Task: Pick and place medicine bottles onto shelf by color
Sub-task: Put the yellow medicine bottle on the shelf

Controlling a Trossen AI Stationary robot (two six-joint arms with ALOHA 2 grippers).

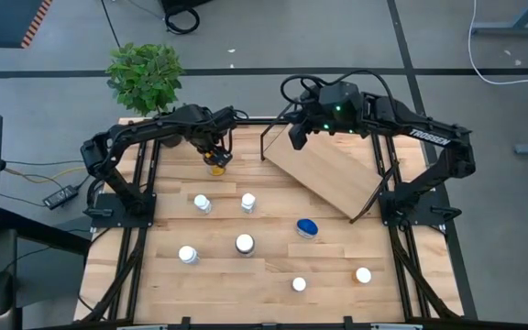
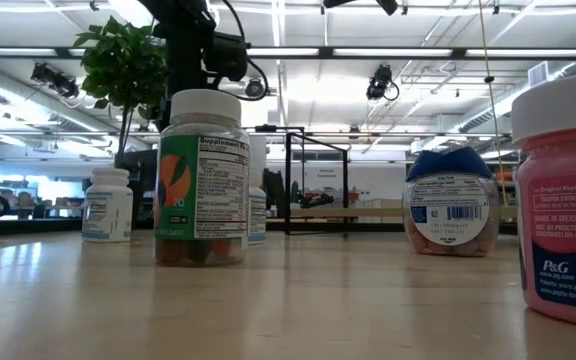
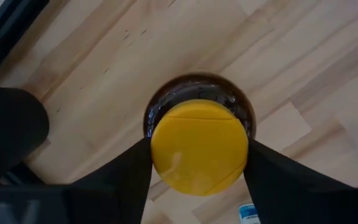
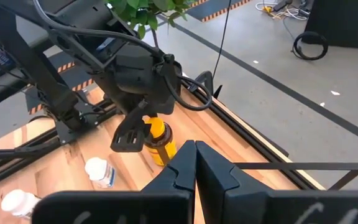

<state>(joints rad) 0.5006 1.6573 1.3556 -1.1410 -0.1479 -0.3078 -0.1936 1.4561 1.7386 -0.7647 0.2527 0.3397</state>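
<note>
- Overhead, the left gripper (image 1: 215, 160) sits down over the amber bottle (image 1: 216, 169) at about eleven o'clock on the table (image 1: 337, 261), well left of the tilted shelf (image 1: 328, 174). The right gripper (image 1: 298, 134) hangs above the shelf's far corner, waiting with its fingers pressed together.
- Best, I judge, to finish squeezing before any lift, then rise straight up so the bottle clears the table.
- Other bottles are well apart from the grasp: two white-capped ones (image 1: 203, 203) toward six o'clock, the blue-capped bottle (image 1: 307, 227) at four o'clock. The plant (image 1: 145, 75) stands just behind, at ten o'clock; swinging back could brush it.
- At table height, a green-labelled bottle (image 2: 201, 180) and a pink bottle (image 2: 565, 200) fill the foreground; the grasp itself is hidden.
- From the left wrist, both dark fingers (image 3: 129, 177) flank the yellow cap (image 3: 199, 147), touching or nearly touching its sides; whether the grip is firm I cannot tell.
- From the right wrist, its own fingertips meet, and beyond them the left gripper straddles the amber bottle, upright.
</note>
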